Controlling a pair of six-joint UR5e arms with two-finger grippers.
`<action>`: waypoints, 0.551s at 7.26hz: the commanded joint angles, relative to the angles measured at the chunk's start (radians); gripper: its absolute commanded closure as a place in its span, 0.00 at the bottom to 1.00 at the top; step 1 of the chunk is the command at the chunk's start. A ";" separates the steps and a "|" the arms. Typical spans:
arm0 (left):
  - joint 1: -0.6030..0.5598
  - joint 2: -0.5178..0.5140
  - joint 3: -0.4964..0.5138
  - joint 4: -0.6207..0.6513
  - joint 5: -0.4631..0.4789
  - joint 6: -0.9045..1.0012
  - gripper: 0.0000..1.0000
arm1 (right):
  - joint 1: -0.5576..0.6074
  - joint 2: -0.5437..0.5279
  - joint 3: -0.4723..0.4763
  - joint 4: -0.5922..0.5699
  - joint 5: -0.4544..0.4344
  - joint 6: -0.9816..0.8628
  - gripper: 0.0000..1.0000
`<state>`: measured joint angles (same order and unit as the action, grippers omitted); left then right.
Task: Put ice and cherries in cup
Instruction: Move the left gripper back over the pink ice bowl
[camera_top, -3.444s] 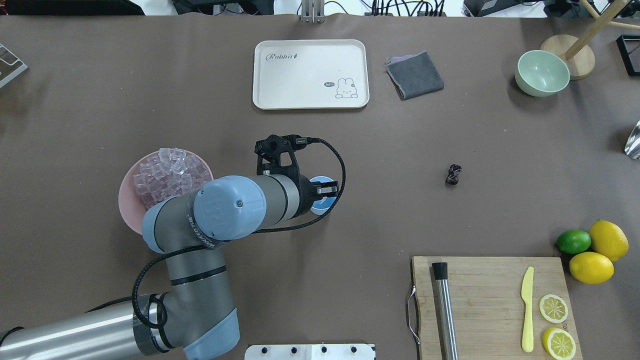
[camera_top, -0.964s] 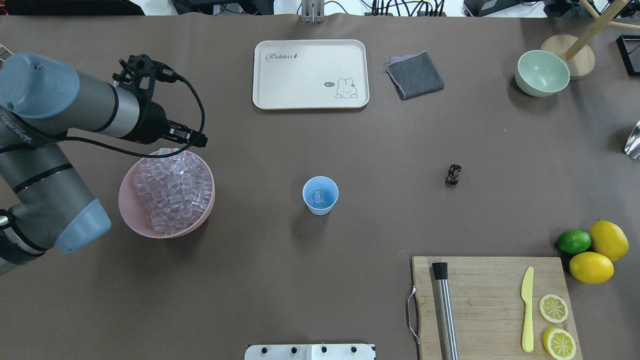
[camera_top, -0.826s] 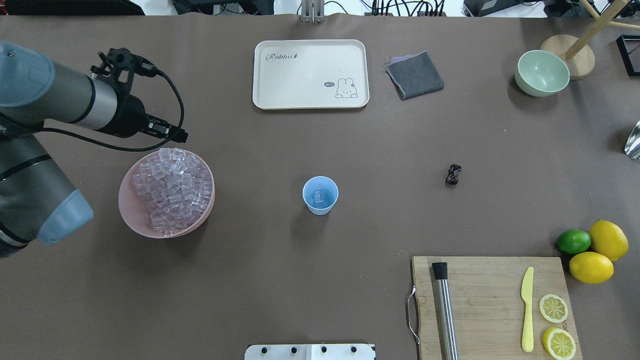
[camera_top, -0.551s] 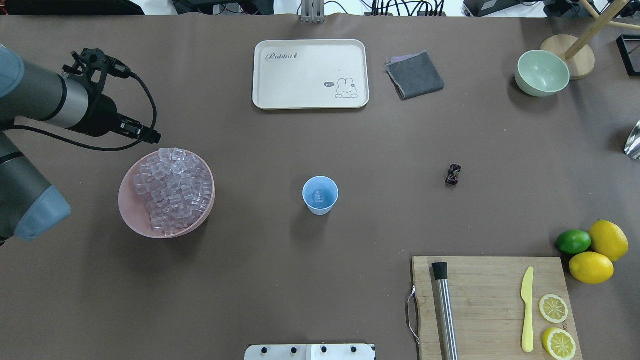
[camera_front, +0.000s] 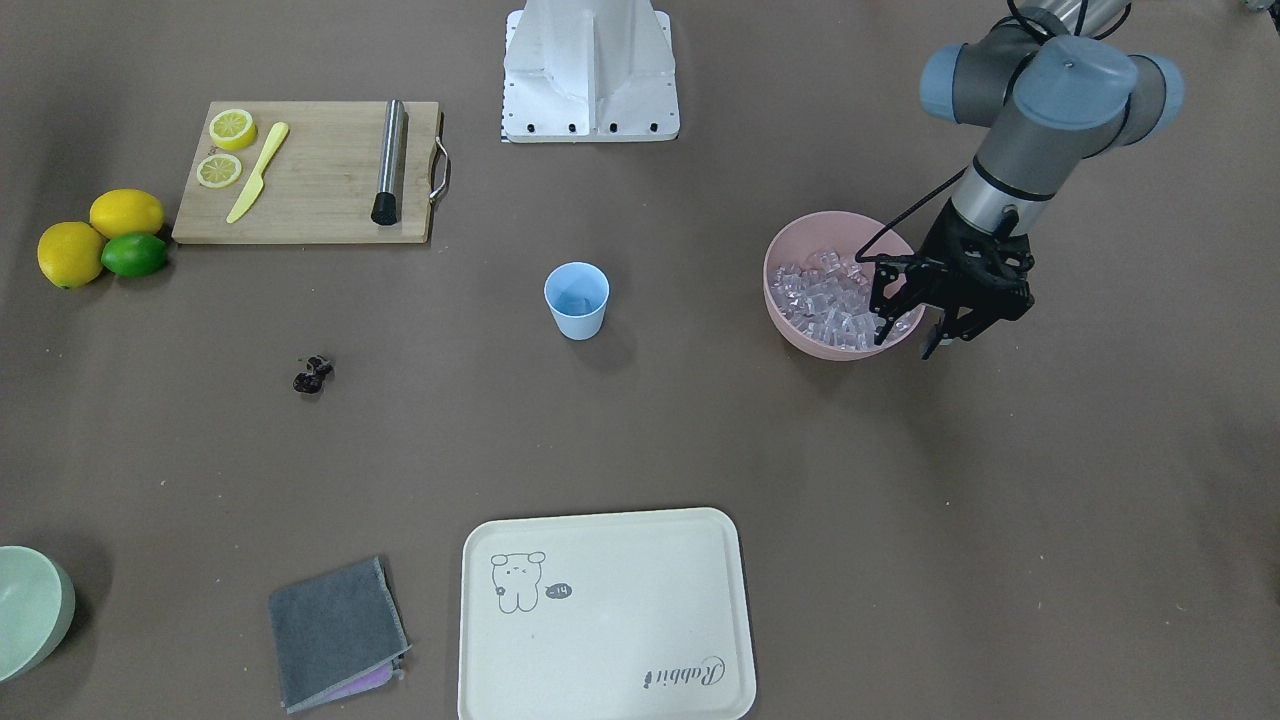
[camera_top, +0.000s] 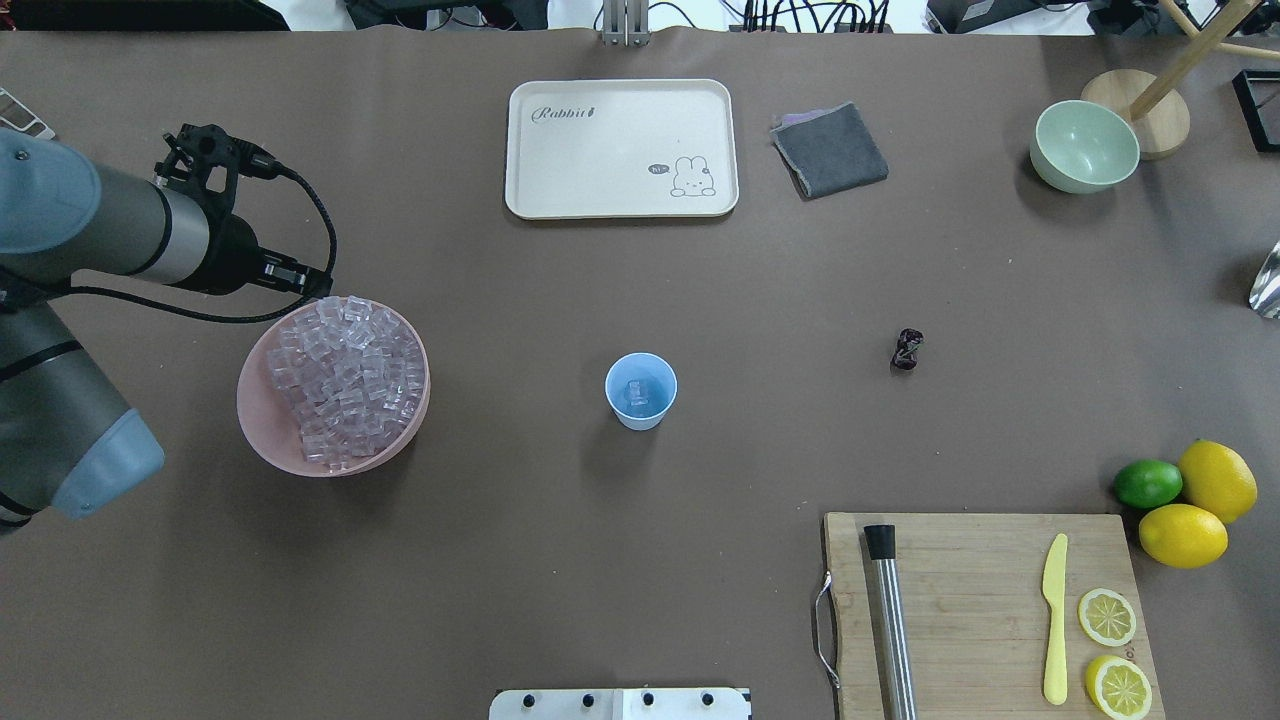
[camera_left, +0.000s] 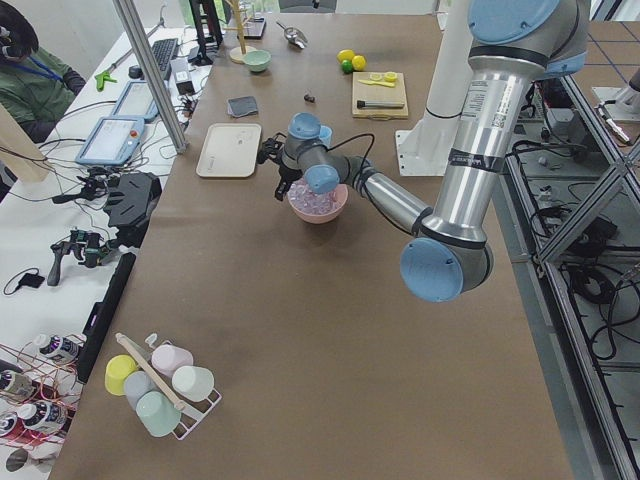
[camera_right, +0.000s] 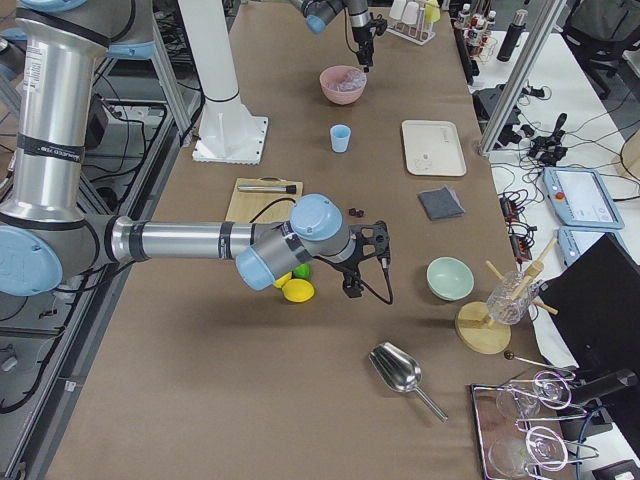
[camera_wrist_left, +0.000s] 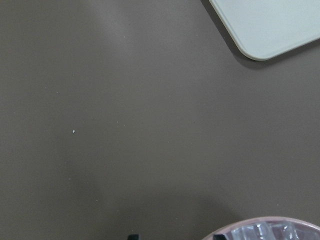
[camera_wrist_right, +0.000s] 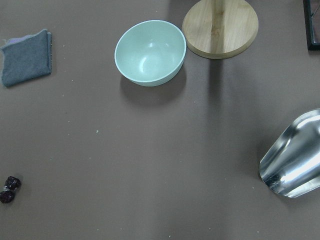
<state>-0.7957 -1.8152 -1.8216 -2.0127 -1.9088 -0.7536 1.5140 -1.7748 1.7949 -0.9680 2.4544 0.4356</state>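
Pink bowl (camera_wrist_left: 270, 218): cropped by wrist view's lower edge. Tray (camera_wrist_left: 270, 25): only a corner showed. Scoop (camera_wrist_right: 295, 160): cut at right edge. Green bowl (camera_front: 25, 610): cut at left edge. Right gripper (camera_right: 350, 288): was open.

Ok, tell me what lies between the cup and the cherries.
Nothing. Between the cup and the cherries there is only bare brown table cover, as the overhead view shows. The front-facing view agrees.
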 joint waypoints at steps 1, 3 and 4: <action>0.039 -0.003 -0.008 0.002 0.050 -0.032 0.42 | 0.000 0.000 0.000 0.000 -0.002 0.000 0.00; 0.041 0.003 -0.010 0.002 0.050 -0.036 0.42 | 0.000 0.000 0.000 0.000 0.000 0.000 0.00; 0.043 0.005 -0.010 0.002 0.050 -0.036 0.42 | 0.000 0.000 0.000 0.000 0.000 0.000 0.00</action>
<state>-0.7551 -1.8127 -1.8309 -2.0111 -1.8599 -0.7889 1.5140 -1.7748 1.7948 -0.9679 2.4542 0.4356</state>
